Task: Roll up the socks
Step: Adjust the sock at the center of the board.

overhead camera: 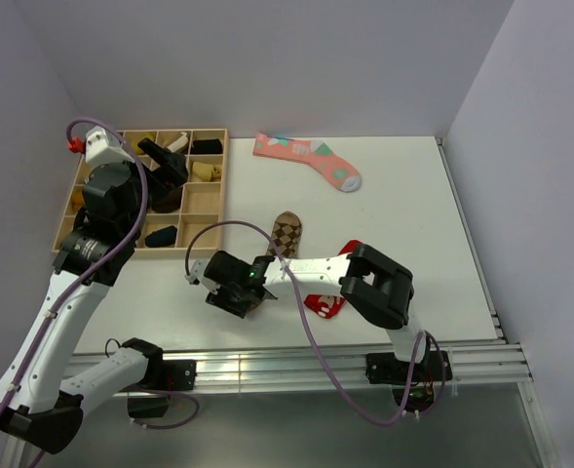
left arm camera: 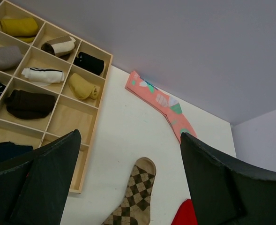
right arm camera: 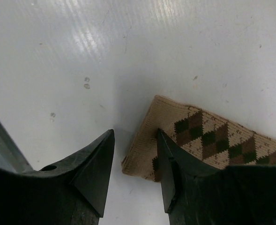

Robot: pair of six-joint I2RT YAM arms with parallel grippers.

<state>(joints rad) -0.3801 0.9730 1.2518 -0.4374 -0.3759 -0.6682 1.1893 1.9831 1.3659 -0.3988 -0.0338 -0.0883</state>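
The brown-and-tan argyle sock lies flat near the middle of the table, toe pointing away. It also shows in the left wrist view and the right wrist view. My right gripper is low over the sock's cuff end. In its wrist view it is partly shut, the plain tan cuff edge lies between the fingers, and the right finger rests on the sock. My left gripper hangs open and empty above the wooden tray; in its wrist view the fingers are spread wide.
A wooden compartment tray at the left holds several rolled socks. A pink sock with teal patches lies at the back. A red sock lies partly under the right arm. Walls close in the back and sides.
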